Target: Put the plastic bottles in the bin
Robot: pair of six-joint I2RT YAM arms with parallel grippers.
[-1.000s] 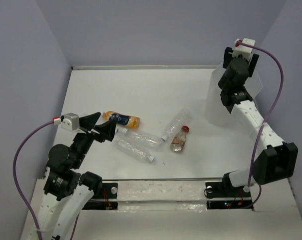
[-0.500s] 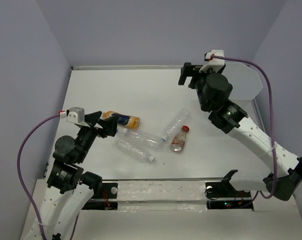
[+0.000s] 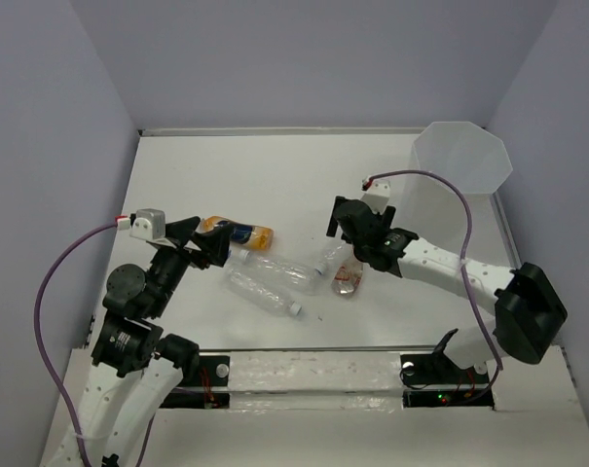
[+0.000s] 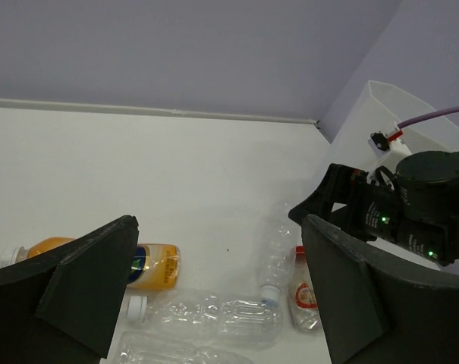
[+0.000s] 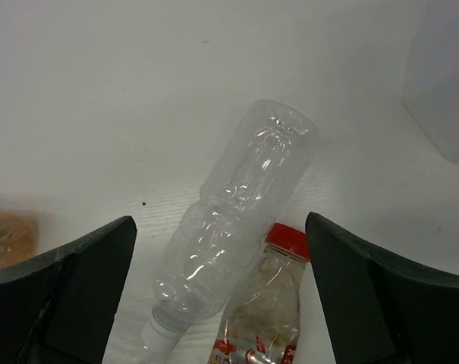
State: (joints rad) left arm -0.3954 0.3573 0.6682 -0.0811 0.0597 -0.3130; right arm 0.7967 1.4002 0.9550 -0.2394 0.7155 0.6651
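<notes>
left gripper (image 4: 218, 226): released, jaws spread wide with nothing between them. It hangs above the table (image 3: 275, 175) at the left end of the bottle cluster.

orange bottle (image 3: 239, 233) x1: on its side with a dark label, just past the left gripper's fingertips.

clear bottles (image 3: 272, 265) x3, all lying flat:
- The first is just right of the orange bottle.
- The second clear one (image 3: 260, 292) lies alongside the first on the near side, white cap at its right end.
- The third clear one (image 5: 244, 189) is further right and angled, with its cap toward the near edge.

red-capped bottle (image 5: 268, 311) x1: lying right beside the third clear one. Can't tell if they touch.

Count on the table: 5 bottles (1 orange, 3 clear, 1 red-capped).

right gripper (image 5: 218, 226): open, jaws wide. It is low over the third clear bottle and the red-capped bottle, straddling both and gripping neither.

bin (image 3: 461, 165) x1: upright at the far right corner of the table, well apart from the cluster. Its wall is translucent and the contents can't be made out.
</notes>
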